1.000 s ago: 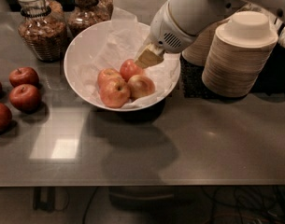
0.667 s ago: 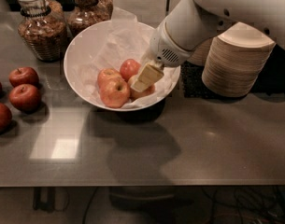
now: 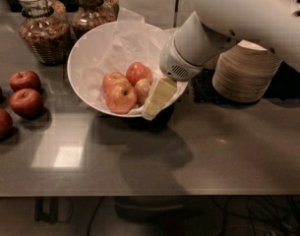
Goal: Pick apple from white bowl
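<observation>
Far left on the worktop (image 3: 213, 151) you have dark red apples (image 3: 26, 102) sitting loose, well apart from the bowl. Behind them are two glass jars (image 3: 44, 31) with brown contents. Next comes the white bowl (image 3: 76, 63), wide and tipped toward you, lined with crinkled paper (image 3: 125, 41). Redder apples (image 3: 121, 97) cluster in its lower middle, touching each other. The apple (image 3: 142, 88) you want is the pale pinkish-red one on the right edge of that cluster. It touches a red one on its left and sits right against the tool on its right. Only part of it shows. That part reads slightly taller than wide, long axis roughly up-down in the view. You can't tell where the stem points. The tool (image 3: 154, 106) is inside the bowl by the near right rim. It slants down and to the left from the white arm (image 3: 238, 18), with its tip low by the rim. You cannot tell whether it is spread, closed or gripping the apple. Right of the bowl is a dark mat (image 3: 203, 90), then a stack of beige disposable bowls (image 3: 245, 73) partly under the arm.
</observation>
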Robot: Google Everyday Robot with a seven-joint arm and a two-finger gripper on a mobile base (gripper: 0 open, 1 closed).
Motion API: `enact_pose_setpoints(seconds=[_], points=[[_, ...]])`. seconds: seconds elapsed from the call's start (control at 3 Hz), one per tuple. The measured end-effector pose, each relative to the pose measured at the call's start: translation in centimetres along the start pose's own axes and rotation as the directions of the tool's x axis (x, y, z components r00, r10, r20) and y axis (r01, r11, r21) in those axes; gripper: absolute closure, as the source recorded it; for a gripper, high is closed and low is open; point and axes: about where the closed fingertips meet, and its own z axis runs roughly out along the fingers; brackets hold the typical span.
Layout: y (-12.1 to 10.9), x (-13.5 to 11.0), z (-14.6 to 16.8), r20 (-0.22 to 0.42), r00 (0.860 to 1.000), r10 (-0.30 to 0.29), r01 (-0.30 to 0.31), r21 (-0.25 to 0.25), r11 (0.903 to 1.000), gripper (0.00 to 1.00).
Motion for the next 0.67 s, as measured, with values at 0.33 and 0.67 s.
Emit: enact_pose_setpoints(seconds=[0.33,0.67], points=[[-1.1,-2.0,-2.3,0.008,1.0,-0.027,0.027,0.005,0.9996,0.0],[-2.8,-6.1,-6.9,0.022,0.995,-0.101,0.101,0.026,0.9946,0.0]])
